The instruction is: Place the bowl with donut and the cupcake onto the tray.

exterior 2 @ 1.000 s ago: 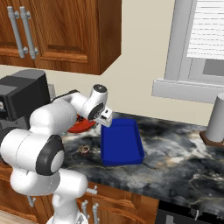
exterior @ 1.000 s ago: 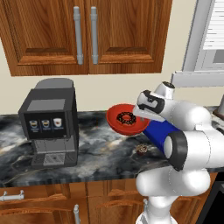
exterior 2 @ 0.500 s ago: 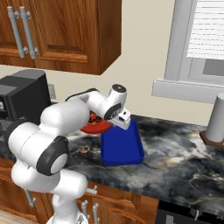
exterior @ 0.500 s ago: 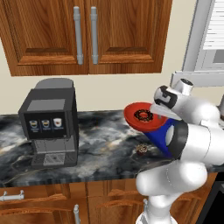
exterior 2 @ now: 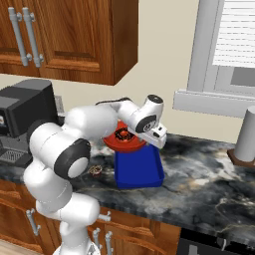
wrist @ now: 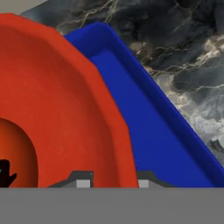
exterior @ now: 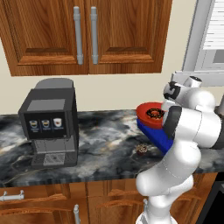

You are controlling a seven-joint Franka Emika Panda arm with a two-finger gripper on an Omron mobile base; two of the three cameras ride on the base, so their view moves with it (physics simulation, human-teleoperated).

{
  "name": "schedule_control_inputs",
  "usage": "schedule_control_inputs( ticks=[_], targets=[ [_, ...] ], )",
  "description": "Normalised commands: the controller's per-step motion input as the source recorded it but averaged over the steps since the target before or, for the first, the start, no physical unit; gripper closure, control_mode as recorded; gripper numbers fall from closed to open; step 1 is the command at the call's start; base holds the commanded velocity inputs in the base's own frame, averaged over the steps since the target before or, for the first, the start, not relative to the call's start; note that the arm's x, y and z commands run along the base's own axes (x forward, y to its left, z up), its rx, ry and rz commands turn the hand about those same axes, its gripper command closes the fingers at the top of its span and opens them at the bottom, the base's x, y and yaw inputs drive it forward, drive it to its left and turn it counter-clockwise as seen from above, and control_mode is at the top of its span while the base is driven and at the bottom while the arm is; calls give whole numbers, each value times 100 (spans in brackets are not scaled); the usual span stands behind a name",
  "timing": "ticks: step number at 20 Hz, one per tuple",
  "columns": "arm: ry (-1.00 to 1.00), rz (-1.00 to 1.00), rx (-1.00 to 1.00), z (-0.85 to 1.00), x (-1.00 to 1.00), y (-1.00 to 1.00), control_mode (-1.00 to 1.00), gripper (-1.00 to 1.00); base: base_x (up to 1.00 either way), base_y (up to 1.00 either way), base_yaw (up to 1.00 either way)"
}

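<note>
Mostly in plain view, the flat blue rectangular tray [exterior 2: 139, 169] has only its far end covered by the bowl and our gripper. Our gripper [wrist: 109, 181] pinches the rim of the round red bowl [wrist: 57, 109], holding it with the dark glazed ring donut [exterior: 155, 113] above the tray; the tiny brown cupcake [exterior: 141, 150] sits on the marbled counter [exterior: 100, 140] beside it.
</note>
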Motion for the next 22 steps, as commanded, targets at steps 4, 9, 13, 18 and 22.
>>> schedule_control_inputs(
  ticks=[4, 9, 13, 18, 22],
  targets=[
    [11, -1, 0, 0, 35, -13, -100, 100, 0, 0, 0],
    [-1, 0, 0, -12, 27, 0, -100, 100, 0, 0, 0],
    [-8, 0, 0, -35, 21, 0, -100, 100, 0, 0, 0],
    [-5, 0, 0, -52, 6, 0, -100, 100, 0, 0, 0],
    [0, 0, 0, -37, 1, 0, -100, 100, 0, 0, 0]
  ],
)
